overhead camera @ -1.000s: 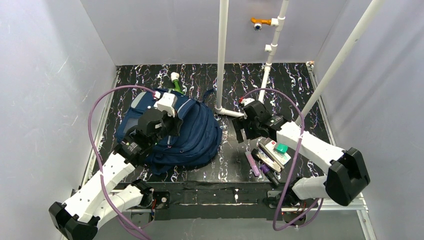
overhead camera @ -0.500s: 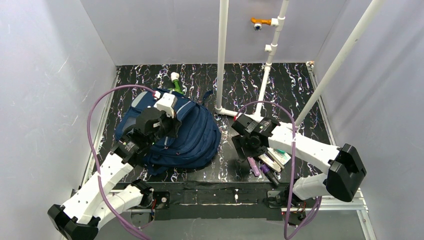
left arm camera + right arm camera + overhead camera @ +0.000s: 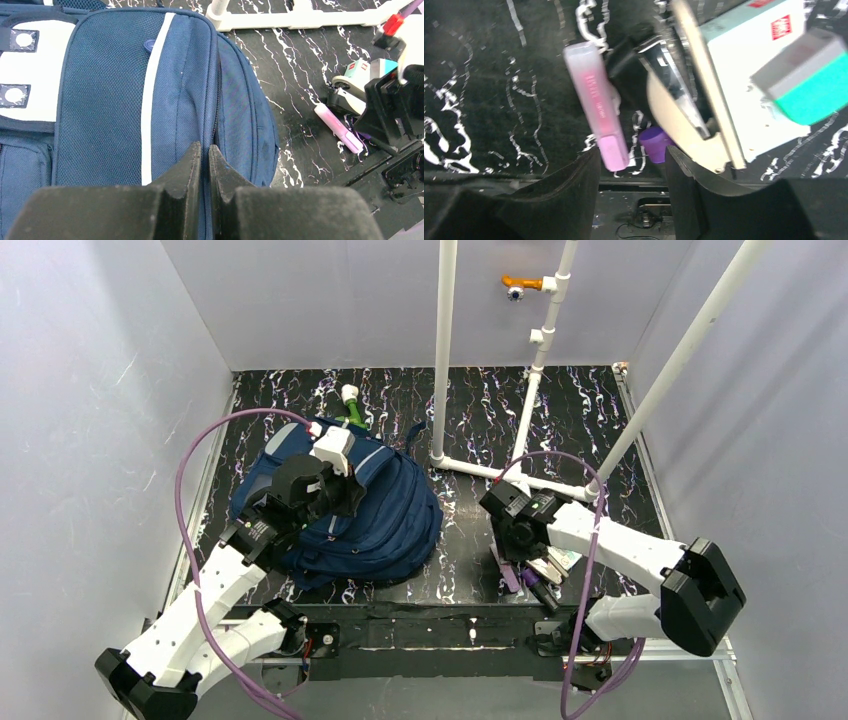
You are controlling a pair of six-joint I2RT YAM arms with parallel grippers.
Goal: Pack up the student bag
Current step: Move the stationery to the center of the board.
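Note:
The student bag (image 3: 385,515), navy with a white stripe and a white buttoned patch (image 3: 22,75), lies at the left. My left gripper (image 3: 338,495) rests on it, shut on the zip seam (image 3: 206,150) between two compartments. My right gripper (image 3: 515,548) is open and low over a stationery pile. In the right wrist view a pink highlighter (image 3: 596,112) and a purple cap (image 3: 654,143) lie just ahead of the open gripper (image 3: 631,157). Nothing is held in the right gripper. The highlighter also shows in the left wrist view (image 3: 337,128).
Beside the highlighter lie a cream stapler (image 3: 676,112), a white box (image 3: 754,65) and a green-and-grey eraser (image 3: 811,82). A white pipe frame (image 3: 443,360) stands at the middle back. A green bottle with a white cap (image 3: 351,400) lies behind the bag.
My right gripper has moved from near the pipe base toward the near edge and down over the stationery pile. The left gripper and the bag have barely shifted.

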